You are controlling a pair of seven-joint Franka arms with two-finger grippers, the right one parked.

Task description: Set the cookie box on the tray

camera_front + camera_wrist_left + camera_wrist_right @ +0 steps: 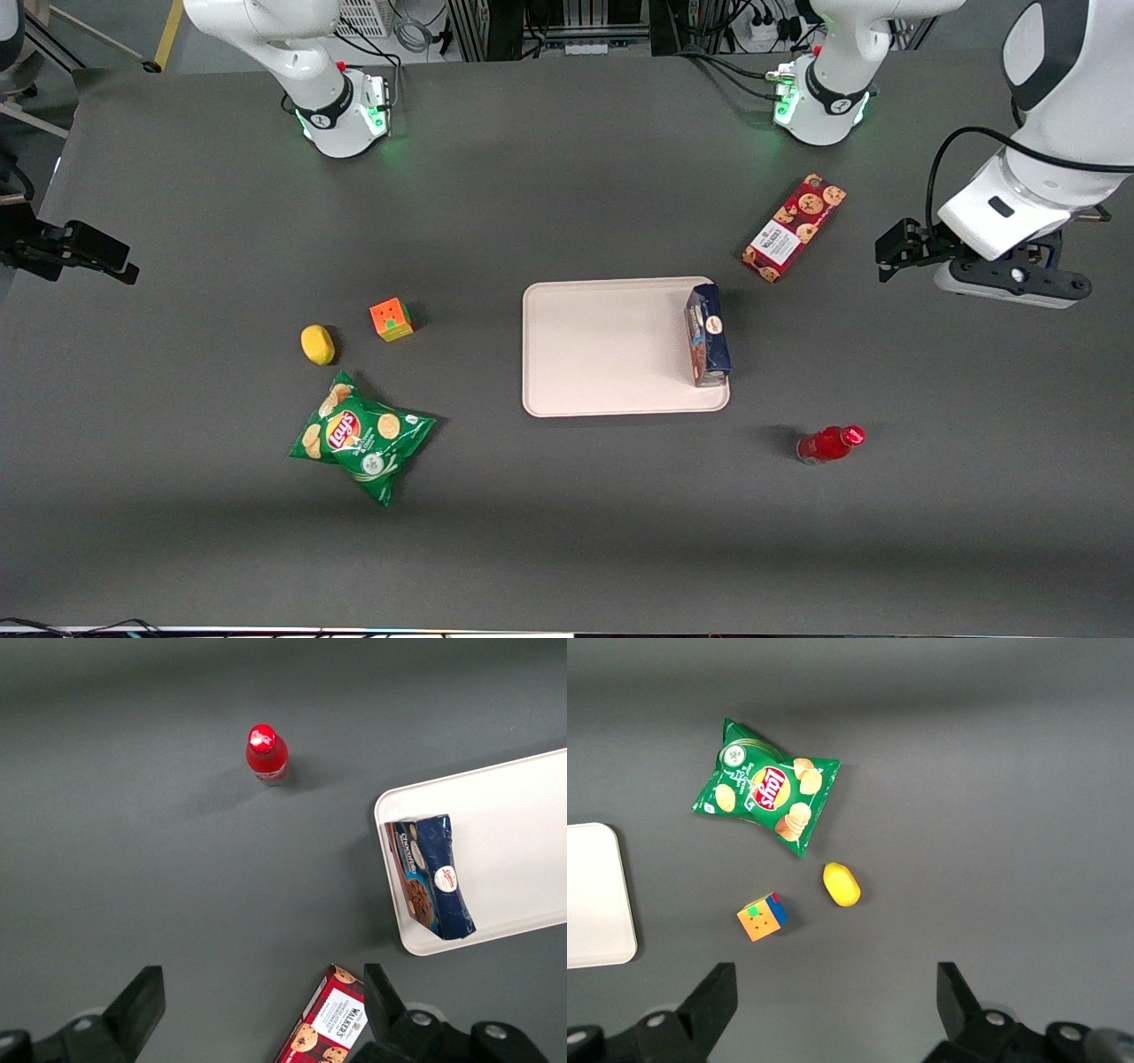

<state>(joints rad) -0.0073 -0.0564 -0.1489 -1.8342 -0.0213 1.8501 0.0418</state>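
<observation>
The navy-blue cookie box (708,335) lies on the cream-pink tray (602,354), along the tray's edge toward the working arm's end of the table. Nothing holds it. The left wrist view shows the box (438,875) on the tray (523,842) too. My left gripper (897,250) hangs high above the table near the working arm's end, well apart from the tray. In the left wrist view the gripper (261,1010) is open and empty, with bare table and part of a red box between its fingers.
A red cookie box (795,227) lies between the tray and the gripper, farther from the camera than the tray. A red bottle (829,444) stands nearer the camera. A chips bag (361,436), a lemon (317,344) and a colour cube (392,319) lie toward the parked arm's end.
</observation>
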